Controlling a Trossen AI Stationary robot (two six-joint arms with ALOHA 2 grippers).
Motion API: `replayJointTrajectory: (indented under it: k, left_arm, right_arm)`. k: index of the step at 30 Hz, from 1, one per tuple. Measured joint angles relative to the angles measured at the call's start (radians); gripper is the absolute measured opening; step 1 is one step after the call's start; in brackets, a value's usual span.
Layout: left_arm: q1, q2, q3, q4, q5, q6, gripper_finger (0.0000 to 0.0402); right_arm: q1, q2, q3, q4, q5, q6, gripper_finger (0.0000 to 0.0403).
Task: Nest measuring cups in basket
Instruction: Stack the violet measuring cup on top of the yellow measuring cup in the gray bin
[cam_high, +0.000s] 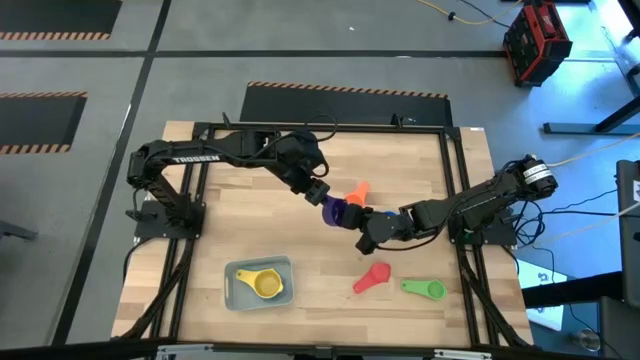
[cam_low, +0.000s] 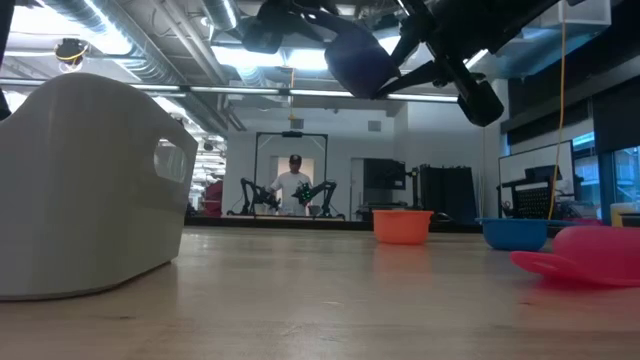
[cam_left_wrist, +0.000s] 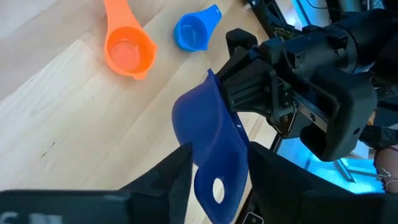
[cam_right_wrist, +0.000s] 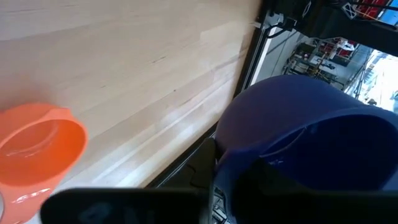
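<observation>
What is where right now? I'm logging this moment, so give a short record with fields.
purple cup: raised, between both tools
right tool: shut on the purple cup's bowl
left tool: at its handle
basket: holds yellow cup
loose on table: orange cup, pink cup, green cup, blue cup

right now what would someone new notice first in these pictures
The purple measuring cup hangs in the air over the middle of the table, caught between the left hand and the right hand, one on each side. Near the front-left edge sits the basket with a yellow cup inside. The pink cup and green cup lie loose on the wood at front right.
</observation>
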Motion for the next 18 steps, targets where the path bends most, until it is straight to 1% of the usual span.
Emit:
replayJointTrajectory:
  k: [4, 7, 12, 15, 18]
  left_arm:
    - [0.0, 0.0, 0.0, 0.0, 0.001, 0.0, 0.0112]
    - [0.0, 0.0, 0.0, 0.002, 0.01, -0.002, 0.0088]
    - [0.0, -0.001, 0.001, 0.005, 0.026, -0.004, 0.0043]
    - [0.0, -0.001, 0.001, 0.006, 0.029, -0.004, 0.0013]
    - [0.0, -0.001, 0.001, 0.008, 0.029, -0.004, 0.0006]
  right_arm:
    - [0.0, 0.0, 0.0, 0.0, 0.0, 0.0, 0.0027]
    - [0.0, 0.0, 0.0, 0.0, -0.002, -0.001, 0.0025]
    - [-0.001, 0.0, -0.001, -0.002, 0.0, -0.002, 0.0044]
    - [-0.001, 0.0, -0.001, -0.002, 0.0, -0.009, 0.0043]
    - [0.0, 0.0, -0.001, -0.002, 0.0, -0.013, 0.0039]
